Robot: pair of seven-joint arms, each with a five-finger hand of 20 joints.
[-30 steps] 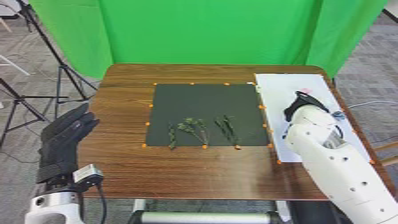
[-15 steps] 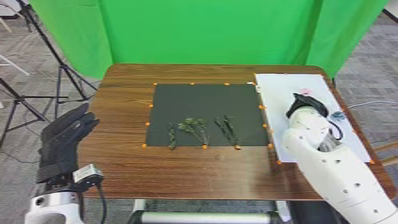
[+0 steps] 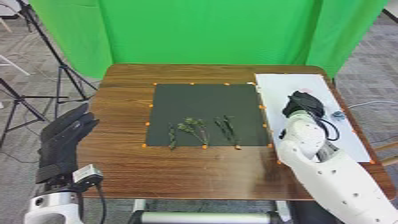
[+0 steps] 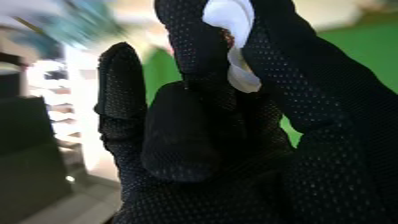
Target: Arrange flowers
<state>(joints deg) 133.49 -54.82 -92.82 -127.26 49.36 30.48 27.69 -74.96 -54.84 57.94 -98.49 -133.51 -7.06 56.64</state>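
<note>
Brown wood: one table (image 3: pixel 195 175), green cloth (image 3: pixel 204 35) beyond its far edge. Dark: one mat (image 3: pixel 191 100), mid-table, orange markers around its border. White: one sheet (image 3: pixel 282 84), along the table's right side.

Greenery, three pieces, laid side by side on the near half of the mat. Left sprig (image 3: pixel 172 136): slim and short. Middle sprig (image 3: pixel 189 124): bushy at the far end, thin stems running nearer. Right sprig (image 3: pixel 228 131): long, narrow leaves, its near end close to the mat's near edge.

Blue-grey flower (image 3: pixel 338 115): one, at the right side of the sheet, near the right hand (image 3: pixel 304 103). Pink bit (image 3: pixel 306 90): one, just at the far side of that hand.

Right hand, black glove: over the sheet, partly closed. In the right wrist view, a white petal (image 4: pixel 233 17), with a speck of red beside it, is pinched between its fingers; how much more it has hold of, cannot tell.

Left hand (image 3: pixel 60 142), black glove: raised beside the table's left edge, fingers extended and relaxed, nothing seen in its hold.
</note>
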